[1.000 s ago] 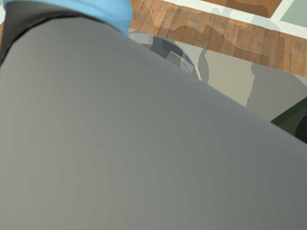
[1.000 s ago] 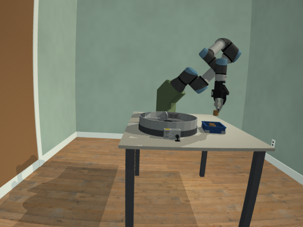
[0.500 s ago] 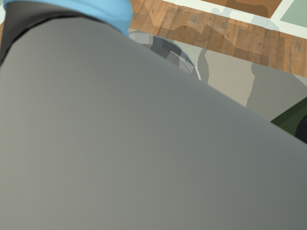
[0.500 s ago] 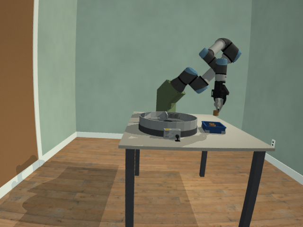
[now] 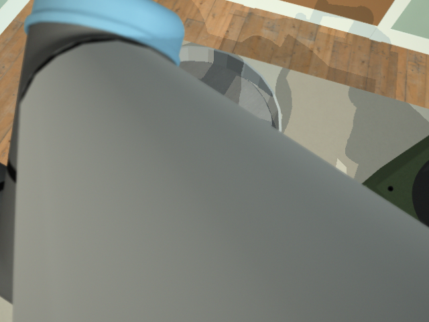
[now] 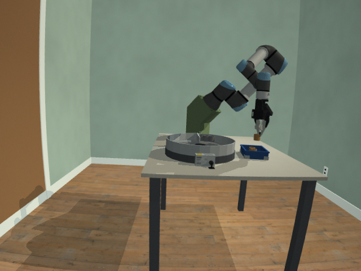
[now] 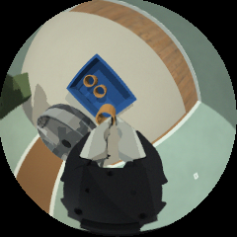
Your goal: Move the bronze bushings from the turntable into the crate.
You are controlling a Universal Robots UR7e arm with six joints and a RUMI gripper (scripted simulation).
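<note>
My gripper (image 6: 260,131) hangs in the air above the blue crate (image 6: 254,151), shut on a bronze bushing (image 6: 256,136) that sticks out below the fingertips. In the wrist view the bronze bushing (image 7: 106,115) sits at my fingertips (image 7: 109,125), just at the near edge of the crate (image 7: 100,88). Two bronze bushings (image 7: 95,85) lie inside the crate. The grey turntable (image 6: 201,144) stands left of the crate; part of it shows in the wrist view (image 7: 61,129). Its contents are too small to tell apart.
The arm's grey link (image 5: 173,208) fills most of the top view, with only a slice of the turntable rim (image 5: 238,86) showing. A small control box (image 6: 205,160) sits at the turntable's front. The green robot base (image 6: 199,115) stands behind the turntable.
</note>
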